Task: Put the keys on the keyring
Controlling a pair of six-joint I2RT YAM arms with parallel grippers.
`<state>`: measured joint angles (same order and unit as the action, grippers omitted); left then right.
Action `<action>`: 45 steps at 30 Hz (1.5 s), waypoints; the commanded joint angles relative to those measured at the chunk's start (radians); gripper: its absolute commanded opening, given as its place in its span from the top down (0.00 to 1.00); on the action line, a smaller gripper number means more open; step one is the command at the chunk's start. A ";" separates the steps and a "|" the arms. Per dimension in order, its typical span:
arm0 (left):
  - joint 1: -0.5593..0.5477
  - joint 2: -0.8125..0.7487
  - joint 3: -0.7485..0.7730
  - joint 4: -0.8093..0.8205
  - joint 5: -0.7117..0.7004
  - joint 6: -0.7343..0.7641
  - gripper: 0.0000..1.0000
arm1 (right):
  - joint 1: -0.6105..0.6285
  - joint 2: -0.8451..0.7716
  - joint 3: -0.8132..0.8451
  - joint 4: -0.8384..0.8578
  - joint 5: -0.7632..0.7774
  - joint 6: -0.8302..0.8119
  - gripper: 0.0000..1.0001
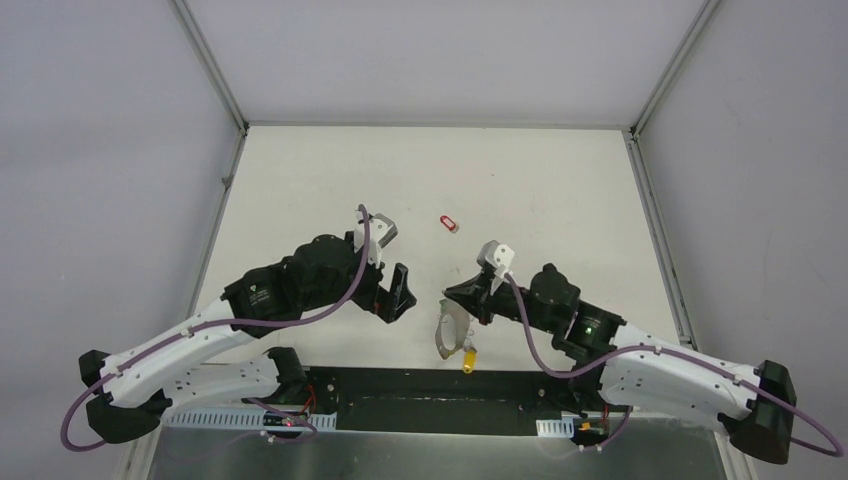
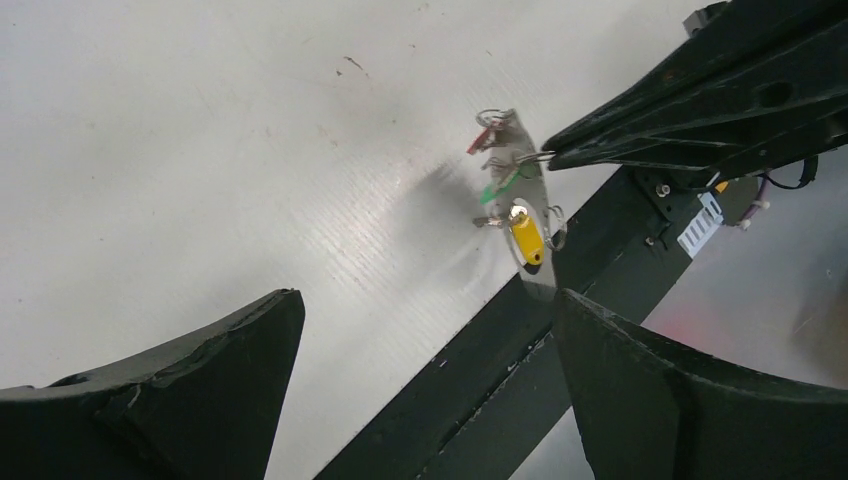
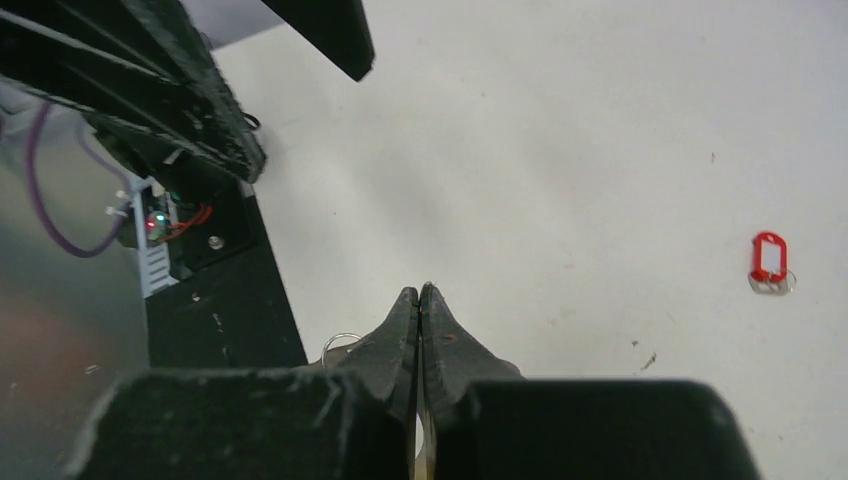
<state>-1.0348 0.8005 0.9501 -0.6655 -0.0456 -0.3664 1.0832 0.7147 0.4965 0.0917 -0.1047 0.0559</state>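
The keyring [image 1: 447, 336] is a silvery hoop hanging below my right gripper [image 1: 447, 296], which is shut on its top wire. In the left wrist view the keyring [image 2: 538, 278] dangles from the right gripper [image 2: 552, 155], carrying a red-tagged key [image 2: 483, 140], a green-tagged key [image 2: 497, 186] and a yellow-tagged key [image 2: 527, 238]. The yellow tag [image 1: 468, 358] hangs lowest. Another red-tagged key [image 1: 450, 222] [image 3: 769, 258] lies alone on the white table. My left gripper [image 1: 398, 294] [image 2: 428, 296] is open and holds nothing, just left of the ring. The right gripper [image 3: 420, 292] shows its fingers pressed together.
A black base rail [image 1: 420, 385] [image 2: 480, 380] runs along the near table edge, under the hanging ring. Metal frame rails [image 1: 655, 230] border the white table [image 1: 500, 170] on both sides. The left gripper's finger [image 3: 325, 30] reaches into the top of the right wrist view.
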 commanded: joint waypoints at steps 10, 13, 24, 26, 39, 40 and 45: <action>-0.005 -0.003 -0.009 0.037 -0.003 -0.141 0.01 | -0.069 0.470 0.103 0.199 -0.036 0.008 1.00; -0.004 -0.020 -0.028 0.037 0.001 -0.174 0.01 | -0.091 0.564 0.128 0.256 -0.055 0.019 0.97; 0.001 -0.024 -0.108 0.034 -0.002 -0.303 0.01 | -0.246 0.658 0.218 0.267 -0.153 0.031 0.29; 0.011 -0.009 -0.119 0.034 0.017 -0.323 0.01 | -0.260 0.615 0.204 0.244 -0.132 0.034 0.22; 0.190 0.214 -0.235 0.198 0.251 -0.539 0.01 | -0.347 0.174 0.075 -0.257 0.154 0.323 0.12; 0.190 0.228 -0.246 0.227 0.258 -0.554 0.01 | -0.351 0.124 0.063 -0.288 0.146 0.345 0.11; 0.190 0.314 -0.324 0.452 0.343 -0.660 0.07 | -0.370 0.014 0.031 -0.450 0.086 0.466 0.10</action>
<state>-0.8490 1.0687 0.6701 -0.4603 0.1978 -0.9092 0.7277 0.7818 0.5419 -0.1921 -0.0029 0.3809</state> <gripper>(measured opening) 0.956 0.896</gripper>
